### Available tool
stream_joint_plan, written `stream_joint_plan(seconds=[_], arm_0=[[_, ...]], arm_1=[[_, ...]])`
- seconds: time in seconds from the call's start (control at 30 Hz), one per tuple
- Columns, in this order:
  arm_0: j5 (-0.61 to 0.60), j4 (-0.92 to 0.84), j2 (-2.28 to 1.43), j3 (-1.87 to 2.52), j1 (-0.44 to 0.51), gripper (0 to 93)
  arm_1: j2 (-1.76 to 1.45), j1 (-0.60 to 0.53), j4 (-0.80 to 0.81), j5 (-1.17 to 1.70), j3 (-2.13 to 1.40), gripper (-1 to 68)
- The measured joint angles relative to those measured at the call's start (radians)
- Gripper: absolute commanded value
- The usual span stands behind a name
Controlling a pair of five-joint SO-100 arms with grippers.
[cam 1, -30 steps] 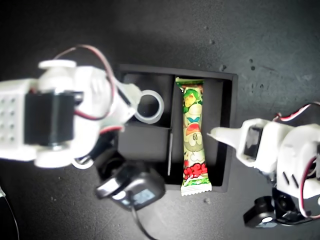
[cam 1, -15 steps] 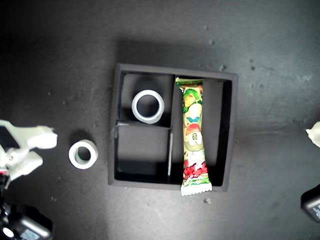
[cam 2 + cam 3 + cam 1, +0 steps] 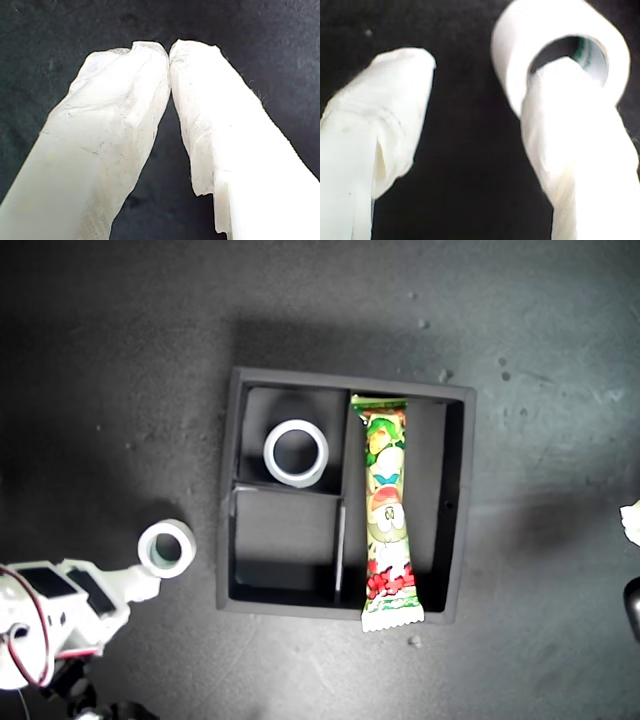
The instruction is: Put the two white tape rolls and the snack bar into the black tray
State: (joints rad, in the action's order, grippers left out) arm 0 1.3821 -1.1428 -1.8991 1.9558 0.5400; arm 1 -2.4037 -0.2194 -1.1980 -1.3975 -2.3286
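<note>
Matte black is the colour of both the work surface [image 3: 560, 360] and the black tray [image 3: 455, 510], which sits near the surface's middle in the exterior view. One small compartment, at the tray's far corner toward the exterior view's left, holds the larger tape roll [image 3: 296, 453], lying flat. The small compartment next to it is bare. The long compartment along the tray's side toward the exterior view's right holds the snack bar [image 3: 388, 510], laid lengthwise, with one crimped end riding over the tray's near wall, seemingly because the bar is as long as the slot.

The smaller tape roll [image 3: 166, 547] lies on the surface outside the tray, just beyond its wall on the exterior view's left. My second gripper [image 3: 475, 85] is spread open, and one finger [image 3: 570, 125] is seen poking at the roll's open centre [image 3: 560, 50], probably to hook or pinch its wall for lifting. My first gripper [image 3: 169, 50] is closed on nothing above bare surface.

Red lettering shows on the wrapper but cannot be read; no brand is legible.
</note>
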Motion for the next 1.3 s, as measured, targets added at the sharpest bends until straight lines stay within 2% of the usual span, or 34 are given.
stream_joint_plan(seconds=[0.37, 0.57, 0.9, 1.0, 1.17, 1.3], arm_0=[[-0.023, 0.055, 0.133, 0.006, -0.055, 14.9], [-0.041, 0.066, 0.158, 0.014, -0.094, 15.0], [-0.044, 0.135, 0.241, 0.021, -0.109, 14.8], [-0.043, 0.17, 0.288, 0.023, -0.109, 12.0], [-0.025, 0.187, 0.37, 0.012, -0.126, 0.6], [-0.009, 0.195, 0.403, 0.003, -0.147, 0.1]], arm_1=[[-0.023, 0.005, 0.097, 0.0, -0.1, -0.3], [-0.153, 0.017, 0.173, 0.0, -0.232, -0.3], [-0.229, 0.021, 0.186, 0.0, -0.282, -0.3], [-0.229, 0.021, 0.192, 0.0, -0.302, -0.3], [-0.264, 0.046, 0.25, 0.0, -0.391, -0.4], [-0.454, 0.089, 0.262, 0.0, -0.555, -0.4]])
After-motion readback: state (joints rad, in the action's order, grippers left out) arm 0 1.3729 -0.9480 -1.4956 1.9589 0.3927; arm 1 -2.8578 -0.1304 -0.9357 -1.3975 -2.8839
